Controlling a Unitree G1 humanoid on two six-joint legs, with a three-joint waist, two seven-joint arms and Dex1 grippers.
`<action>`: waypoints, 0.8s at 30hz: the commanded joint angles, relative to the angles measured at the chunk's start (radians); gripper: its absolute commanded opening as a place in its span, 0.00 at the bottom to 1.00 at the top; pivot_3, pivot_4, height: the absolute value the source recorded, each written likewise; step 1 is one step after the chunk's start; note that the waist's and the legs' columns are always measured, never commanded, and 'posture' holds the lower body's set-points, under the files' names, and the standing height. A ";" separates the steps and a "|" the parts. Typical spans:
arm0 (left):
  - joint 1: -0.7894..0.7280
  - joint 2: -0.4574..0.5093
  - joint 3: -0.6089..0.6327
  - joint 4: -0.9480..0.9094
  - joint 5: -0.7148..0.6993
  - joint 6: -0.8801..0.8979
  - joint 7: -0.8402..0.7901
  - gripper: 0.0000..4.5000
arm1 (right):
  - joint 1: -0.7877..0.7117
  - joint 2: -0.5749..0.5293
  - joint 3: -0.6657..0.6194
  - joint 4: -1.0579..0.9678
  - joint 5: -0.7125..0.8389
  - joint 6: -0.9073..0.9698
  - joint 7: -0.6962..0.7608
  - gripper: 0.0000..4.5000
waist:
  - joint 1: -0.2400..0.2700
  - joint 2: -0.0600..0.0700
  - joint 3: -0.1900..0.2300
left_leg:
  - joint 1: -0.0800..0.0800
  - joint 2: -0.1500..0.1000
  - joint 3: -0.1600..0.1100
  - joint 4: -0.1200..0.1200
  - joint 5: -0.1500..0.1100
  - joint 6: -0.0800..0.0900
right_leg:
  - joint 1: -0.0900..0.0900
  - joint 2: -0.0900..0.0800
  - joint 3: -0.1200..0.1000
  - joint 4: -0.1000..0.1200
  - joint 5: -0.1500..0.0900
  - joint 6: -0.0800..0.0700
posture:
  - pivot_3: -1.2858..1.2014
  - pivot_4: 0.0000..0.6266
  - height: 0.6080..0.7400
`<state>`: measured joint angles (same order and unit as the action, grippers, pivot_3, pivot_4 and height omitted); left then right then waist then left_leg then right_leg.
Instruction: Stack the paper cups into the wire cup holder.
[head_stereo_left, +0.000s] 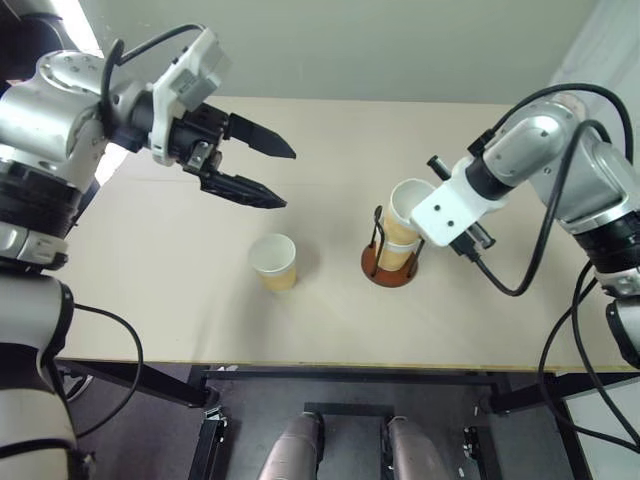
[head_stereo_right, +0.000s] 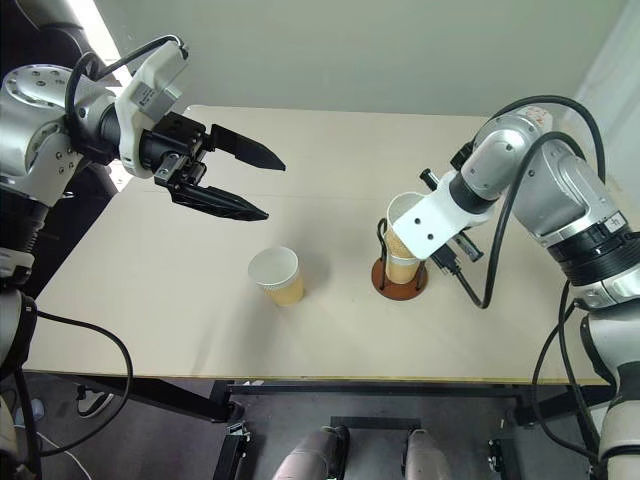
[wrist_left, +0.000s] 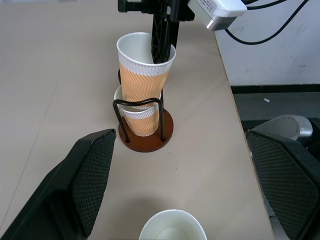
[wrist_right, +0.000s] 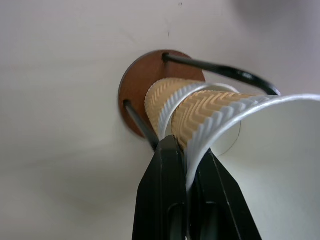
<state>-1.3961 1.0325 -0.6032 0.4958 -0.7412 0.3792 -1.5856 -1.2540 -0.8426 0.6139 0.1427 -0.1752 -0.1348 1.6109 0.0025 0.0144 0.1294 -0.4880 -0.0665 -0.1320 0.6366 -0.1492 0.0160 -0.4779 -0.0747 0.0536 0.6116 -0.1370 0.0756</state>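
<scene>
progress: two of three cups in | right gripper (wrist_right: 192, 165) pinching the rim of the top cup (wrist_left: 145, 70), nesting it into the lower cup (wrist_left: 140, 120) in the holder (wrist_left: 145, 137) | left gripper (head_stereo_left: 265, 170) hovering wide open, empty | remaining: loose cup (head_stereo_left: 274, 261) standing left of holder

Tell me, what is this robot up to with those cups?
It is stacking paper cups into a wire cup holder on the table. One cup already sits in the holder. The right gripper pinches the rim of a second cup, tilted and partly nested in the first. A third cup stands alone on the table beside the holder. The left gripper hovers above the table, open and holding nothing.
</scene>
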 joint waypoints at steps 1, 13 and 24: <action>-0.013 0.012 0.036 -0.019 0.005 -0.003 -0.029 1.00 | -0.022 0.008 -0.008 -0.034 0.009 0.029 0.003 0.21 | 0.001 0.000 0.000 | 0.000 0.000 -0.001 -0.001 0.001 -0.001 | 0.000 -0.001 0.000 0.000 0.000 0.000 | 0.52 0.24 1.00; -0.009 -0.003 0.054 -0.033 0.027 0.008 -0.029 1.00 | -0.041 0.041 -0.269 -0.243 0.362 0.746 -0.062 0.50 | 0.005 -0.001 0.000 | 0.001 0.000 0.000 -0.006 0.004 -0.003 | -0.002 0.000 0.000 0.000 0.000 -0.002 | 0.52 0.24 1.00; 0.002 -0.027 -0.041 0.082 0.490 -0.444 -0.029 1.00 | -0.027 -0.108 -0.635 -0.361 0.609 1.209 -0.281 0.50 | 0.011 -0.001 -0.001 | 0.001 -0.002 -0.001 -0.007 0.004 -0.003 | -0.002 0.000 0.000 0.001 -0.001 -0.005 | 0.52 0.24 1.00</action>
<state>-1.3685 1.0194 -0.6688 0.5471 -0.3437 0.0388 -1.5856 -1.2804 -0.9225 0.0235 -0.1917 0.4103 1.0636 1.3557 0.0137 0.0131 0.1287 -0.4865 -0.0681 -0.1336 0.6302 -0.1452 0.0127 -0.4797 -0.0749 0.0538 0.6125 -0.1379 0.0710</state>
